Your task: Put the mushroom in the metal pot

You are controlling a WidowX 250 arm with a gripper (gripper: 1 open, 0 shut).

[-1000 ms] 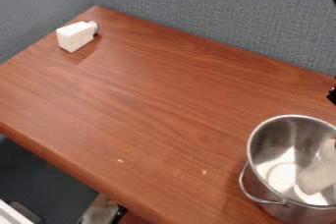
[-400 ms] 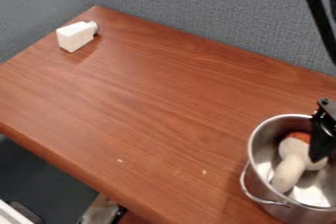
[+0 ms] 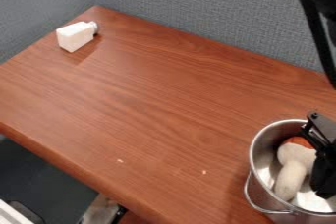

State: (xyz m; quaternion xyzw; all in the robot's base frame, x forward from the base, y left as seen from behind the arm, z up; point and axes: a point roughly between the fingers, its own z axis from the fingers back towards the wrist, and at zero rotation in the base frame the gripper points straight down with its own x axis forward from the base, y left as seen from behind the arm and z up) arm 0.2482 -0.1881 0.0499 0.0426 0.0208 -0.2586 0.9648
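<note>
The hand (image 3: 319, 141) reaches straight down over the rim of the metal pot (image 3: 262, 140) at the lower right corner of the worktop (image 3: 144, 81). Its dark fingers sit at the far right edge of the view and partly out of it, so the gap between them does not show clearly; they read as drawn together, and nothing can be seen pinched between them. Just beside them, inside the pot, lies the mushroom (image 3: 293, 169): its cream stem points toward the near wall and its orange-brown cap (image 3: 301, 141) lies up by the fingers. It appears to rest against the shiny inner wall, though whether the fingers touch the cap cannot be told from this angle. The pot stands upright near the worktop's edge, its mouth open to the arm above, which suits a drop from overhead. Judged from this, the mushroom is already in place. Far off at the upper left corner sits a white block (image 3: 77, 35), well apart from everything else.
</note>
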